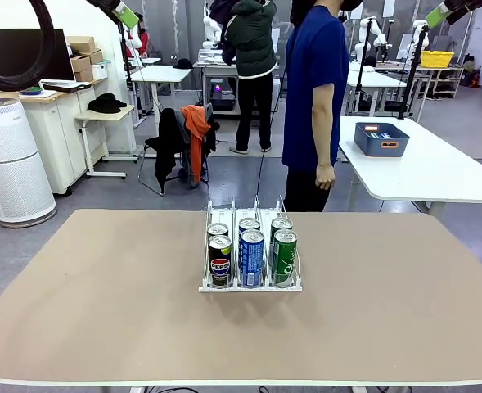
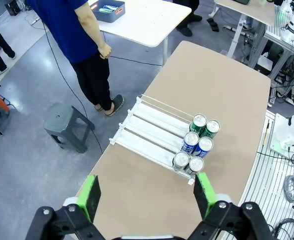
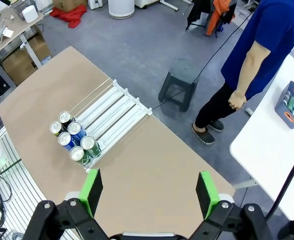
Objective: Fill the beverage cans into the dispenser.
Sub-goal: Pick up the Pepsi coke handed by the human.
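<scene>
End effectors (image 2: 147, 184) (image 3: 148, 182) wide open, empty

Both arms raised, both grippers open.
The left arm (image 1: 114, 10) and right arm (image 1: 452, 8) reach in at the top corners. High at near left, the left gripper (image 2: 147, 194) points downward, jaws wide apart, green pads (image 2: 92, 196) facing. The right gripper (image 3: 148, 194) is posed likewise at near right.

beverage cans (image 1: 251, 259): alu, glossy printed sides, shiny bare silver tops. dispenser (image 2: 147, 131) looks like smooth clear/white plastic w/ thin dividers, a bit glossy. table (image 1: 101, 286) top is matt tan, smooth, prob laminate but can't tell tbh, w/ a pale edge. person's blue tee (image 1: 316, 74) = soft matt cloth. blue bin (image 1: 381, 139) = plain smooth plastic imo.
</scene>
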Available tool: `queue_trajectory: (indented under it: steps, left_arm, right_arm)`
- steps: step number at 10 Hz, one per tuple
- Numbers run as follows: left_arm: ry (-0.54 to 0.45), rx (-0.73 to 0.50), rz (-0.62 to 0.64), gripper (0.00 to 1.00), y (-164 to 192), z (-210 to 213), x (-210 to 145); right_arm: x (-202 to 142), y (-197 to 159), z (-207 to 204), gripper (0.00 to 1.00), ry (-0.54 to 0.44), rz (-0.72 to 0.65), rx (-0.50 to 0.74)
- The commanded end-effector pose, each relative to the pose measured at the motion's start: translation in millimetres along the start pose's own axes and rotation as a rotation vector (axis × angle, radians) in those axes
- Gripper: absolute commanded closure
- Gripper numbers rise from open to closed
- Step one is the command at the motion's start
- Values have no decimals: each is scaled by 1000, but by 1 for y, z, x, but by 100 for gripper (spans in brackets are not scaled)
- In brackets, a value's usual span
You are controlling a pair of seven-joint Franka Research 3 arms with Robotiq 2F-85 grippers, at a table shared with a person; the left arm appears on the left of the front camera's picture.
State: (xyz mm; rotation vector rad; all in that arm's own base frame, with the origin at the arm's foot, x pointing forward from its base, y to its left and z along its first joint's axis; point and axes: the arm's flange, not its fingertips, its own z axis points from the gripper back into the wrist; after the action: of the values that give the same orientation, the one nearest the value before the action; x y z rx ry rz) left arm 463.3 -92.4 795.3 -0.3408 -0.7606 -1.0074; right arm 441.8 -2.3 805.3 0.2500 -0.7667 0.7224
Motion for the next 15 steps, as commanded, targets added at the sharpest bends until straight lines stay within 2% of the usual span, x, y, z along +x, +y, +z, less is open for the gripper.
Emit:
queue_trajectory:
  steps: [1,2,15]
  left_arm:
    - [-4,0,6,0,0,2,-1]
    - [-4,0,6,0,0,2,-1]
    - [0,0,2,0,0,0,0]
  right_arm:
    - [-4,-2,-5,0,-33,28,-8]
    - [0,0,0,0,0,0,0]
    - [0,0,0,0,0,0,0]
